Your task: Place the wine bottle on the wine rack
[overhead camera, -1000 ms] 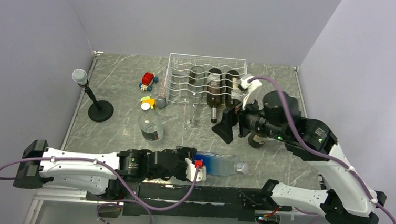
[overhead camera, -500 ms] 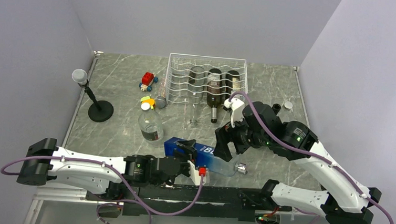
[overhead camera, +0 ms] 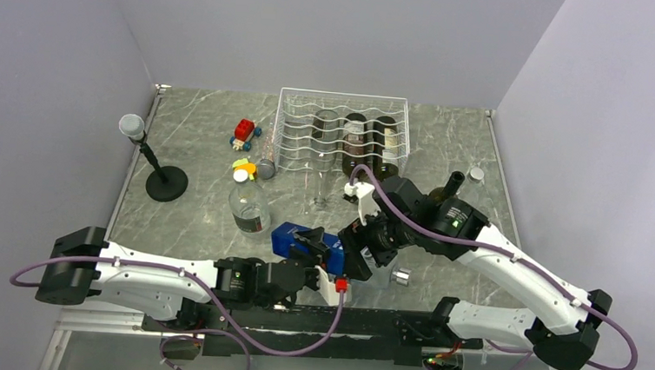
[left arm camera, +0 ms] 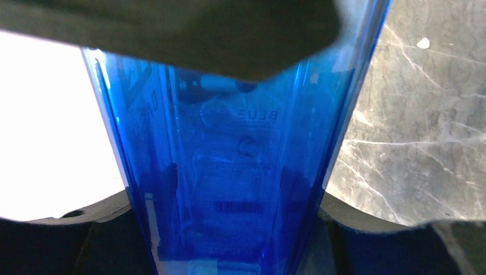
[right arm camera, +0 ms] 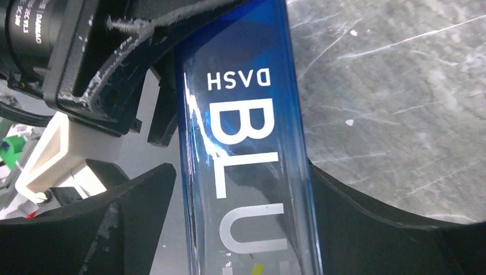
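Our right arm has swung from the rack (overhead camera: 292, 139) at the far side of the worktop (overhead camera: 197, 137) down to the blue bottle (overhead camera: 290, 239), which the left pincer (overhead camera: 312, 255) pinches near the front edge, so a handover looks likely. Only the right wrist view shows the right pincer (overhead camera: 356, 250) flanking the lettered glass, though we cannot tell if it presses yet; only the overhead shows dark bottles (overhead camera: 355, 139) filling the rack's right grooves.
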